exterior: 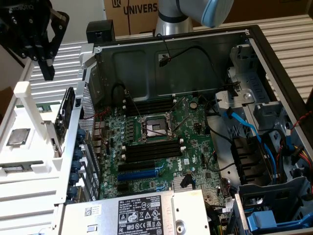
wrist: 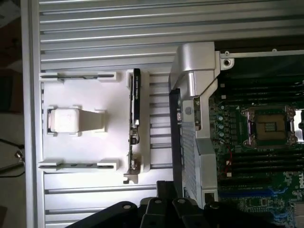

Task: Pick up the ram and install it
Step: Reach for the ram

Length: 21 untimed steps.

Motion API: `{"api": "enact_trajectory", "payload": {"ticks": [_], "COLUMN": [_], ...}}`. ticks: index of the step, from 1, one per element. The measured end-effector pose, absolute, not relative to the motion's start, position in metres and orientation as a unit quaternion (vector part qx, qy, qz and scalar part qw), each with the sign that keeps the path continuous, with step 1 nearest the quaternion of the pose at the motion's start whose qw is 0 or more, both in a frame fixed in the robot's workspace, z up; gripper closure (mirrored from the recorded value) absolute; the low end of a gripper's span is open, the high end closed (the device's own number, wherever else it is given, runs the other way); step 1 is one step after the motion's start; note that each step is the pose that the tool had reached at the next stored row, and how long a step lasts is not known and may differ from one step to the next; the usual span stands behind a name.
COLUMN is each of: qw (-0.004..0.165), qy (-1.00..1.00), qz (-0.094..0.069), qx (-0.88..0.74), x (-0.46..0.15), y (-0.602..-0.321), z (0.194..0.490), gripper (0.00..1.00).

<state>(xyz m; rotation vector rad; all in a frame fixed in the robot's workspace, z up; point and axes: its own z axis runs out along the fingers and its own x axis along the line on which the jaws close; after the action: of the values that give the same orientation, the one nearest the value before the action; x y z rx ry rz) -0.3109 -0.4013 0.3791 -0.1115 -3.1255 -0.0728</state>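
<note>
Beside the open case (exterior: 254, 44), on the exterior view's left, a white rack (exterior: 34, 152) held the ram (exterior: 20, 169) in a slot, with the closed, empty gripper (exterior: 48, 76) above it. The ram looked light, stiff and fragile, best pinched across its faces at mid-length. Its chips and contacts were hard to make out.

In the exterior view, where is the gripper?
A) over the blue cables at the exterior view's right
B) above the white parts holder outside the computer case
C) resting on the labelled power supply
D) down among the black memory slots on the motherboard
B: the gripper hangs at the exterior view's upper left above the white parts holder, outside the computer case and off the motherboard.
</note>
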Motion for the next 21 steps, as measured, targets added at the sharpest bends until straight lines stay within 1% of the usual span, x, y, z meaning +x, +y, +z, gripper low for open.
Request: {"api": "enact_trajectory", "payload": {"ticks": [5,21], "qw": [0.012,0.022], "qy": [-0.999,-0.999], "qz": [-0.023,-0.023], "qx": [-0.035,-0.032], "x": [-0.324,-0.395], "y": [-0.401,-0.401], "z": [0.379,0.378], "gripper": [0.90,0.90]}}
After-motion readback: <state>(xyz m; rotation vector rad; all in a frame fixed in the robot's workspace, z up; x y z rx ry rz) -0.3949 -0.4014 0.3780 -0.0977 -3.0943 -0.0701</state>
